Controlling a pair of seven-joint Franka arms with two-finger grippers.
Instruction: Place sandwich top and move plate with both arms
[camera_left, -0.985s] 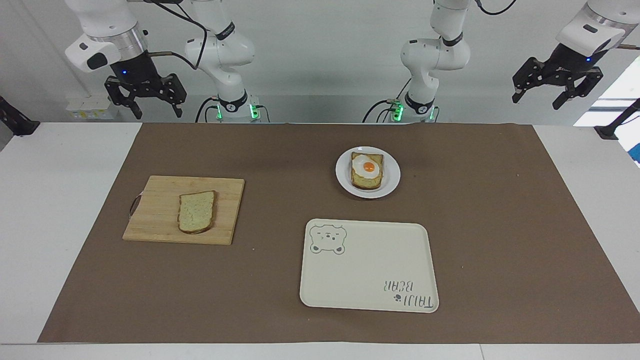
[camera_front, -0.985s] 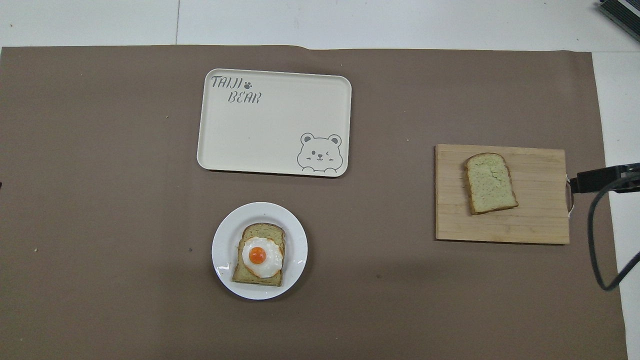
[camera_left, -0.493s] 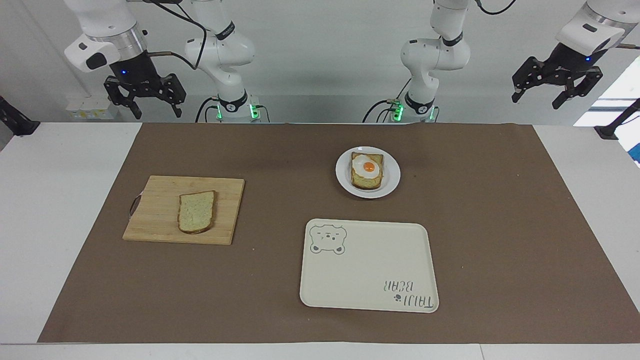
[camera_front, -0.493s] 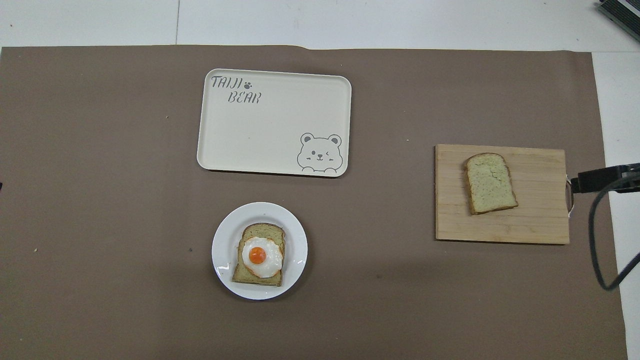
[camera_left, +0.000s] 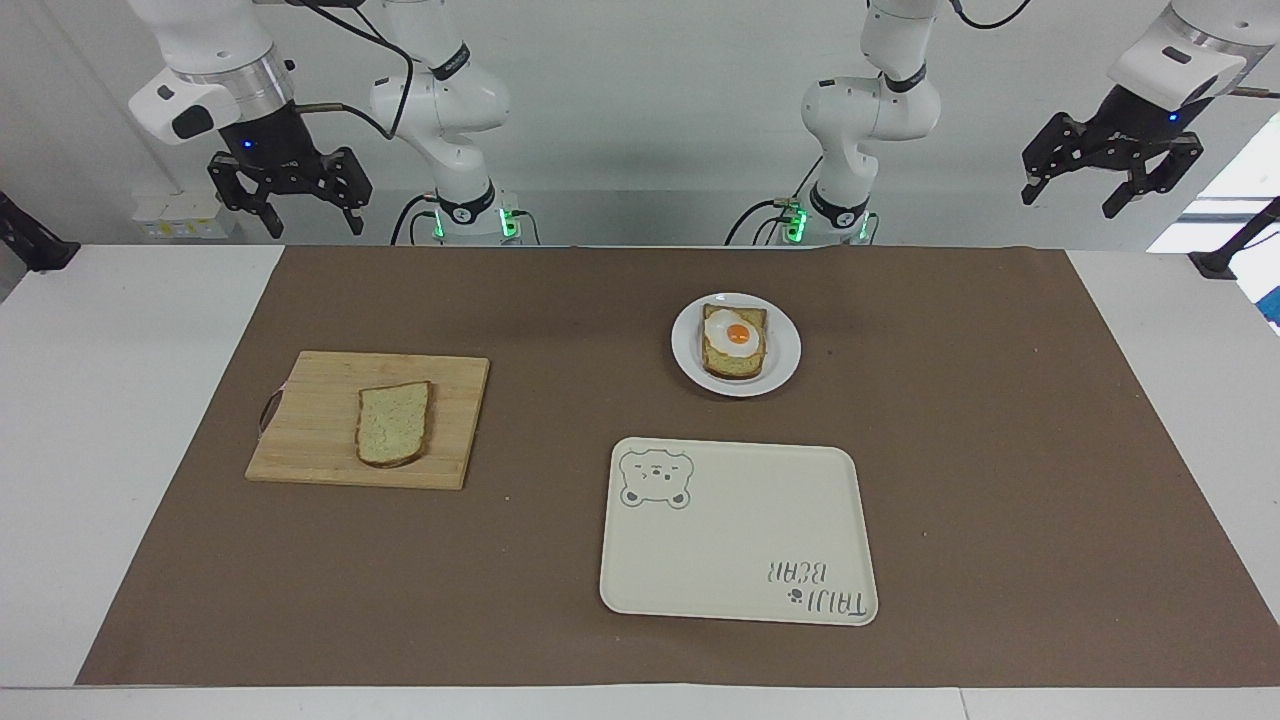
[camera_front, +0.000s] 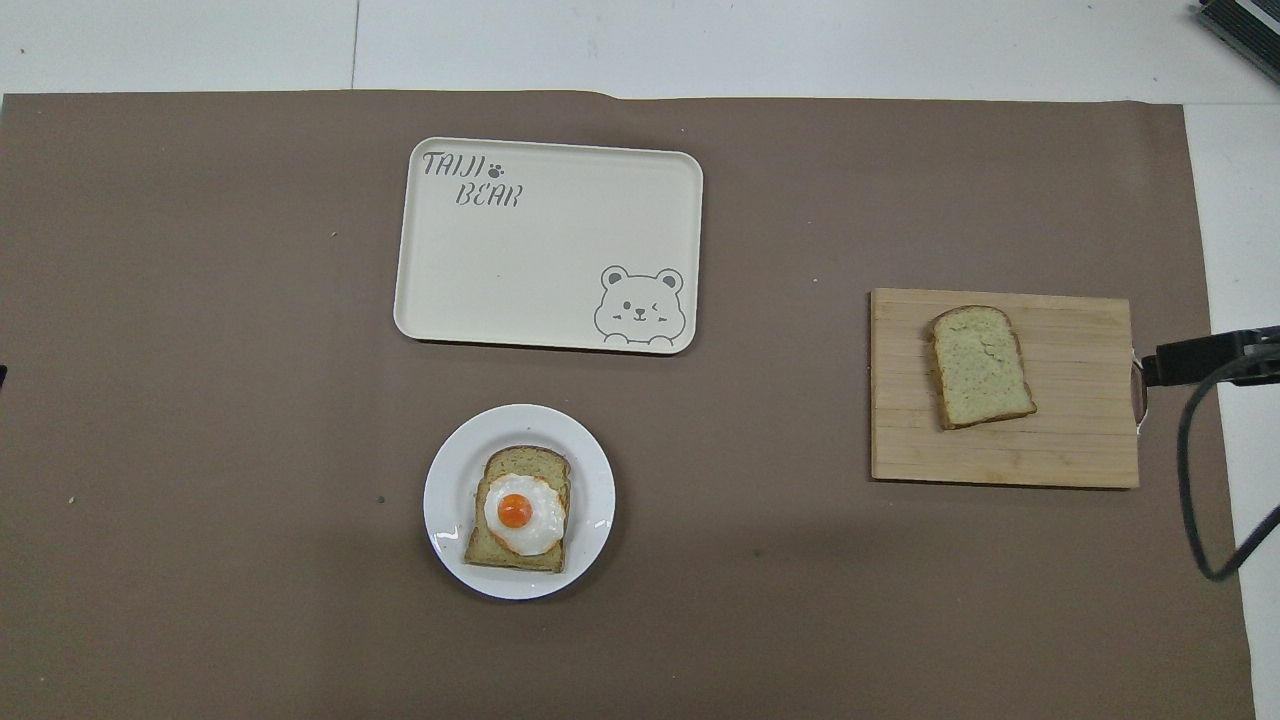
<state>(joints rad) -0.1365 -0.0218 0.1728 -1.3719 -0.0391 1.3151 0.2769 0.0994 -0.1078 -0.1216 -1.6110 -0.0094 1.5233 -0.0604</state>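
Wooden board (camera_left: 367, 418) at 9 o'clock of mat, sandwich top (camera_left: 394, 423) flat on it, untouched. Right gripper (camera_left: 290, 200) up above table edge, fingers open, empty. Plate (camera_left: 783, 367) with egg toast (camera_left: 735, 341) at 12 o'clock of bear tray (camera_left: 737, 530). Left gripper (camera_left: 1110, 175) raised, open, waiting. Next step, judged: right arm descends on slice, pinches crust edges lightly, keeps it level.
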